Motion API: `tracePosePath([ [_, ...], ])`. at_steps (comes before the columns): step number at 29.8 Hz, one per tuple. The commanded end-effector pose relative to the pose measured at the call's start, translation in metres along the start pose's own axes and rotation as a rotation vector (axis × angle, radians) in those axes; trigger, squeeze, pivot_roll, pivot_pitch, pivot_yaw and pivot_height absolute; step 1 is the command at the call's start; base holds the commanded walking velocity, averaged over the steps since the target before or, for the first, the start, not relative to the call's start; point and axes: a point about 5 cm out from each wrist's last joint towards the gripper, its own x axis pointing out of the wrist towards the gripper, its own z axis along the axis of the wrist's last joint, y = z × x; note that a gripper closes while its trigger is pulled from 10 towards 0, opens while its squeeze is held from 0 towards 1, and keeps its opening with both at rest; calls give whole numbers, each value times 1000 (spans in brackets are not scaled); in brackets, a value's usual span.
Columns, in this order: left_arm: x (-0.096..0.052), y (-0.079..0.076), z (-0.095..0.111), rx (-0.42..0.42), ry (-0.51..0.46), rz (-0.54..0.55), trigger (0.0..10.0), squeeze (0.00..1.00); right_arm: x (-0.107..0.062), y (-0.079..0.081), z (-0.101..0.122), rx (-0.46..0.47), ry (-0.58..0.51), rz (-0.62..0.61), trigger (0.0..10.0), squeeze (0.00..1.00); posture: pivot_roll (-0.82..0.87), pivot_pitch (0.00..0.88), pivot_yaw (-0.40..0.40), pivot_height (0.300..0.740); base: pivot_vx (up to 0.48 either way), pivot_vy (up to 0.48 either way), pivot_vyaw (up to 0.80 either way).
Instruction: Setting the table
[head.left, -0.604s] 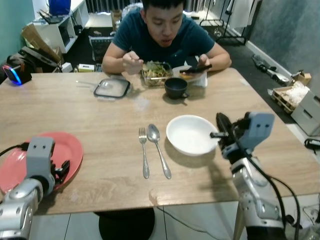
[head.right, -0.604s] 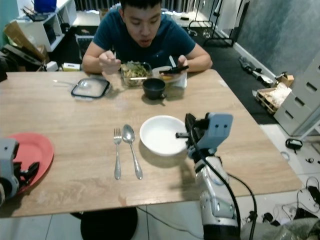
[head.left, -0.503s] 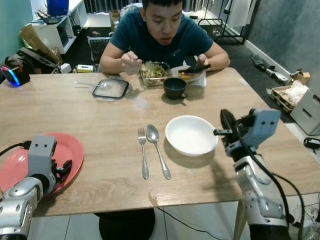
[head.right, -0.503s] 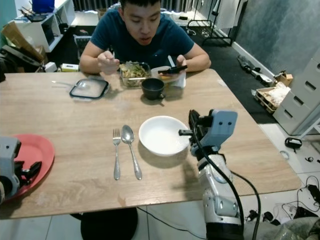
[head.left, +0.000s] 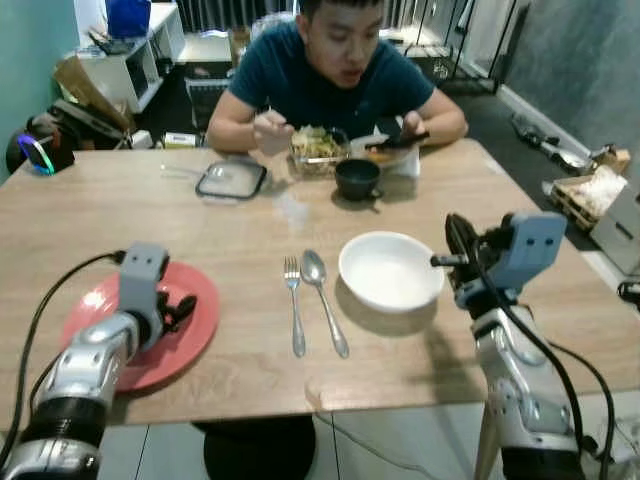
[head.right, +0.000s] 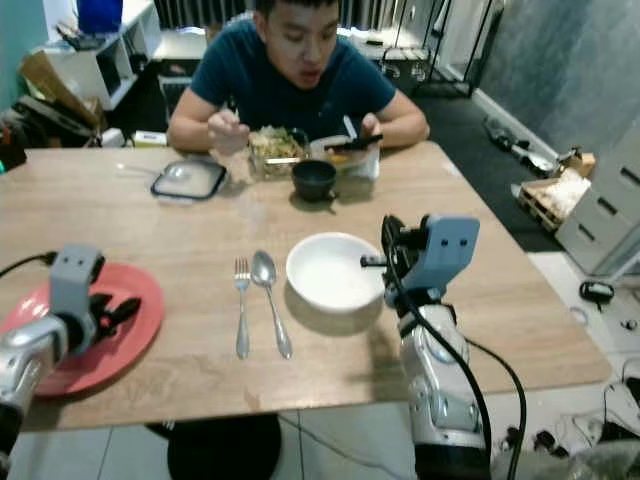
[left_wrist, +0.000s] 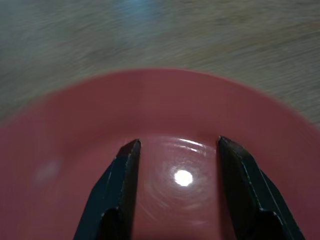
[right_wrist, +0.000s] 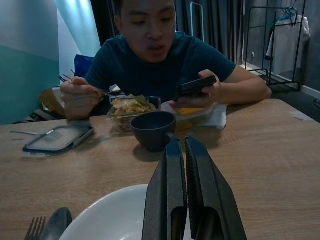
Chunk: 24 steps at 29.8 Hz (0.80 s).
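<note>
Left eye view: wood table (head.left: 230, 240), person (head.left: 335, 75) eating at 12 o'clock, far edge. Fork (head.left: 295, 305) & spoon (head.left: 324, 300) lie side by side near table centre, fork to the left, touching or nearly so at the heads. Both long axes run roughly 12–6: tines and spoon bowl point to 12, toward the person, handles to 6, spoon handle drifting a bit toward 5. White bowl (head.left: 391, 270) just beside the spoon at 3 o'clock, upright. Red plate (head.left: 195, 330) at 9 o'clock, near the front edge, well apart from the cutlery.

Left gripper (left_wrist: 177, 150) sits over the plate, fingers (left_wrist: 122, 170) spread moderately wide, red plate surface visible between them, nothing gripped; can't tell if tips touch the plate.

Right gripper (right_wrist: 179, 150) at 3 o'clock of the bowl, pointing to 12 toward the dark cup (right_wrist: 152, 130); fingers pressed together, only a hairline gap, holding nothing. It's raised just beside the bowl rim, not touching it as far as visible.
</note>
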Motion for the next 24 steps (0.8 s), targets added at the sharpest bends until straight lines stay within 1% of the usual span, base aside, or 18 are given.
tracePosePath([
  [1, 5, -7, -14, 19, 62, -22, 10000, 0, -2, 1, -1, -2, 10, -3, 10000, 0, 25, 0, 80, 740, 0, 0, 0],
  [3, 11, -12, -6, 45, 39, -34, 10000, 0, -2, 2, -1, -1, 10, -2, 10000, 0, 20, 1, 81, 740, 0, 0, 0],
  [5, 14, -14, -3, 60, 30, -38, 10000, 0, -2, 2, -1, -1, 10, -2, 10000, 0, 14, 2, 83, 740, 0, 0, 0],
  [7, 20, -19, 8, 125, -2, -44, 10000, 0, -2, 3, 0, -1, 10, -1, 10000, 0, 10, 5, 84, 740, 0, 0, 0],
  [8, 20, -19, 8, 125, -2, -44, 10000, 0, -2, 3, 0, -1, 10, -1, 10000, 0, 10, 5, 84, 740, 0, 0, 0],
  [9, 25, -23, 16, 199, -17, -23, 10000, 0, -3, 3, 0, -3, 10, -1, 10000, 0, 3, 7, 89, 740, 0, 0, 0],
  [11, 26, -23, 19, 213, -19, -17, 10000, 0, -3, 3, 0, -3, 10, -2, 10000, 0, 3, 7, 89, 740, 0, 0, 0],
  [15, 29, -22, 28, 306, -35, 24, 10000, 0, -5, 1, 0, -3, 11, -12, 10000, 0, -2, 10, 98, 740, 0, 0, 0],
  [17, 30, -22, 29, 319, -36, 33, 10000, 0, -5, 1, 0, -3, 12, -13, 10000, 0, -1, 10, 98, 740, 0, 0, 0],
  [19, 30, -19, 31, 376, -39, 58, 10000, 0, -5, 2, -1, -2, 13, -14, 10000, 0, -1, 10, 99, 740, 0, 0, 0],
  [22, 30, -19, 31, 386, -44, 63, 10000, 0, -6, 2, -1, 0, 15, -15, 10000, 0, 1, 9, 98, 740, 0, 0, 0],
  [23, 30, -18, 32, 409, -50, 70, 10000, 0, -6, 2, -2, 1, 16, -15, 10000, 0, 2, 7, 96, 740, 0, 0, 0],
  [24, 30, -17, 32, 416, -56, 75, 10000, 0, -5, 2, -2, 3, 17, -15, 10000, 0, 4, 6, 96, 740, 0, 0, 0],
])
